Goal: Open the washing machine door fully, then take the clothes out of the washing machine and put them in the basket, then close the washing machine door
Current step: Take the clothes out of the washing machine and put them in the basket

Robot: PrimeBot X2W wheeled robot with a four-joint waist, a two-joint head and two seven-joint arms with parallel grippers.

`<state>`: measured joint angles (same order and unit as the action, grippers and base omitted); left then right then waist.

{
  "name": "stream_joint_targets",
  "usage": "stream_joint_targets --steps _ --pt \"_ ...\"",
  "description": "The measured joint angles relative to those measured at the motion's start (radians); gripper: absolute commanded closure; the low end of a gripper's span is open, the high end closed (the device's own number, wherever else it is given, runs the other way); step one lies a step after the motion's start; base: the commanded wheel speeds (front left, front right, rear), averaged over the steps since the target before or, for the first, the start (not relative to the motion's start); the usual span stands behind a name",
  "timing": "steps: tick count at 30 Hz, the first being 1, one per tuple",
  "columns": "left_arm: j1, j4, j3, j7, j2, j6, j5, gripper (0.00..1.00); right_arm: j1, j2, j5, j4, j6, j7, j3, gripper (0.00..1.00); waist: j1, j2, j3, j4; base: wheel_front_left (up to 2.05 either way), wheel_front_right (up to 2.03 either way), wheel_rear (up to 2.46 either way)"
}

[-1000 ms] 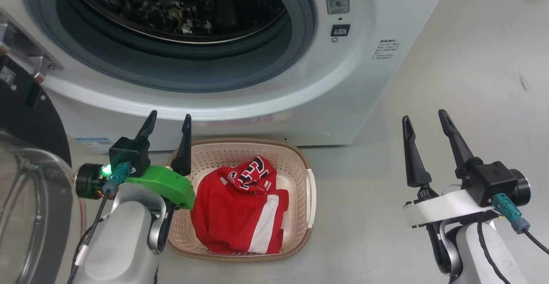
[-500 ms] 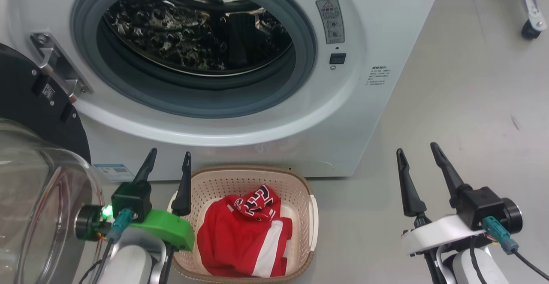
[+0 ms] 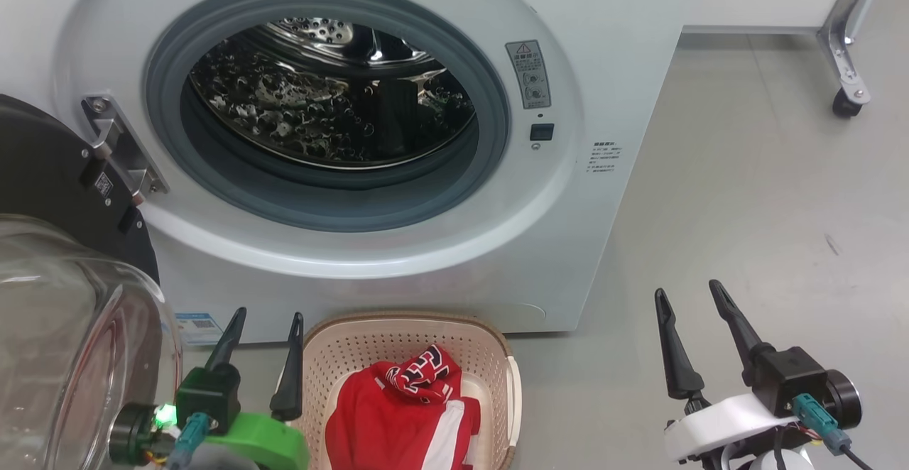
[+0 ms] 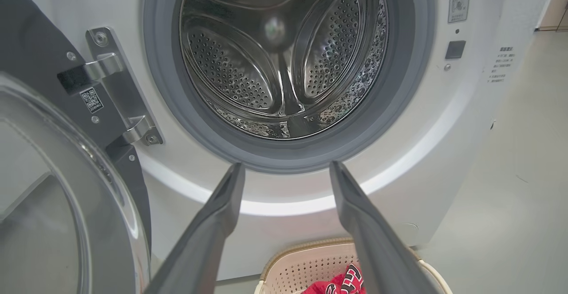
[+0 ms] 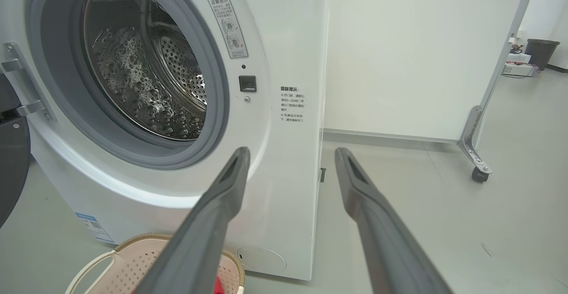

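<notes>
The basket (image 3: 369, 353) and the clothes (image 3: 383, 420) run off the head view's bottom edge, the door (image 3: 42, 172) off its left. Print on the warning label (image 3: 527, 72) is too small to read.

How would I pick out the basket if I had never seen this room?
Find the big white washing machine with its round opening; on the floor directly in front of it sits the basket. It is the only cream, perforated tub with a brown woven rim, holding red clothes with white stripes.
</notes>
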<state>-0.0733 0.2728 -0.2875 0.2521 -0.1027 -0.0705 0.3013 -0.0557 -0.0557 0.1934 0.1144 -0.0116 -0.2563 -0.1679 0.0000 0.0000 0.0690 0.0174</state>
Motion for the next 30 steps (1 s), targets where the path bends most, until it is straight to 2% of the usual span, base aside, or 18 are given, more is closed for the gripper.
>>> stream_joint_targets --steps 16,30 --pt "0.100 -0.092 0.016 -0.002 -0.026 -0.021 -0.021 0.00 -0.069 0.007 0.008 -0.007 0.024 0.000 0.000 0.00 0.0000 0.0000 -0.065 -0.039 0.00 0.00 0.00" --pt "0.138 -0.161 0.015 -0.032 -0.031 -0.026 -0.030 0.00 -0.083 0.007 0.008 -0.028 0.025 0.000 0.003 0.00 0.0000 0.0000 -0.072 -0.048 0.00 0.00 0.00"
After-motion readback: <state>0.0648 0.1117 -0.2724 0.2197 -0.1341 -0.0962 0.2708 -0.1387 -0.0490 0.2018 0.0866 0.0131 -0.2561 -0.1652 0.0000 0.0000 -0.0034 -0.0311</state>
